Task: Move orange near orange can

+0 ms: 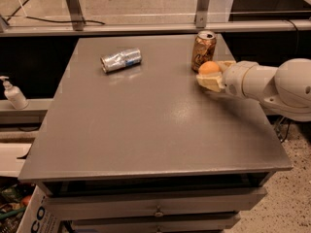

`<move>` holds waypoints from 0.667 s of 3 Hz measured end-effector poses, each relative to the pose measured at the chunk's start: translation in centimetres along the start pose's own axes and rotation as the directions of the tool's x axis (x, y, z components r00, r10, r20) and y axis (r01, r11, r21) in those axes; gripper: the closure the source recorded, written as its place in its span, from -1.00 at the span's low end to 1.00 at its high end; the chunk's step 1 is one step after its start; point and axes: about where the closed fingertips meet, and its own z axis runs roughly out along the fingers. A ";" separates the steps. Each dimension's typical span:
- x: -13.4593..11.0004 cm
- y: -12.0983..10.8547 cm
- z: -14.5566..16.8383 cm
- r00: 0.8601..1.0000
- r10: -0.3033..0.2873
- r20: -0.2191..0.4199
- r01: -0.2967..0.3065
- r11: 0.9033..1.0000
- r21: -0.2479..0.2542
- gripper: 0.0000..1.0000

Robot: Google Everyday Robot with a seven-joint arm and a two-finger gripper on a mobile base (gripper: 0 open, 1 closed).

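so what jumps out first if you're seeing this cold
The white arm reaching in from the picture's right, its gripper closed around the orange just beside the upright orange can near the far edge of the table. Next, the crushed silver can lying on its side, far left.
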 end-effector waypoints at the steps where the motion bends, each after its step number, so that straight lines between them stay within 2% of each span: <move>1: 0.1 -0.4 0.2 1.000 0.019 -0.007 -0.019 1.000 0.014 0.63; 2: 0.0 -0.4 0.5 1.000 0.029 -0.007 -0.029 0.999 0.018 0.17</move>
